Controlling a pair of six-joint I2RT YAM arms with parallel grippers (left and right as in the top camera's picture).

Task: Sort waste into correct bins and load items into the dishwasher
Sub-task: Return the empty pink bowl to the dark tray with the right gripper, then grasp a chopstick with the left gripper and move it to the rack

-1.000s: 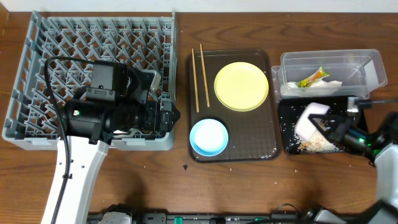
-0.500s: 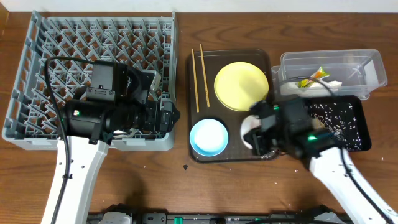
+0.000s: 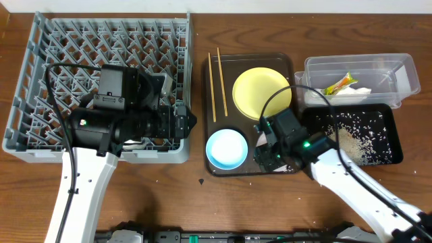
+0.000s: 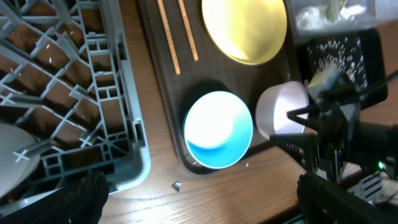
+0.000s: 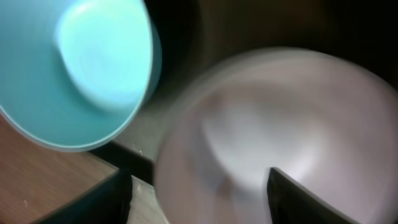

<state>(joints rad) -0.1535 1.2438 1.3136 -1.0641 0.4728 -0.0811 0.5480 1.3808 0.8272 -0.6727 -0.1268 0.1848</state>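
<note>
My right gripper [image 3: 270, 148] [image 5: 196, 186] hangs low over the near right corner of the brown serving tray [image 3: 287, 64]. Its jaws are open and straddle the rim of the small white bowl [image 5: 280, 124] [image 4: 280, 109], one finger inside and one outside. The light blue bowl [image 3: 226, 148] [image 5: 93, 62] sits just left of it. The yellow plate [image 3: 260, 91] and the chopsticks [image 3: 216, 84] lie further back on the tray. My left gripper [image 3: 182, 125] [image 4: 199, 202] is open and empty at the dishwasher rack's [image 3: 20, 101] near right corner.
The clear tub [image 3: 398, 67] at the back right holds the snack wrapper [image 3: 339, 84] and the napkin [image 3: 354, 91]. In front of it the black tray [image 3: 393, 158] has rice scraps [image 3: 351, 138] scattered in it. A small crumb [image 3: 201, 181] lies on the table.
My right arm carried the white bowl from the black tray to the brown tray's near right corner and opened its jaws there. Rice now lies in the black tray. The left arm stayed still.
</note>
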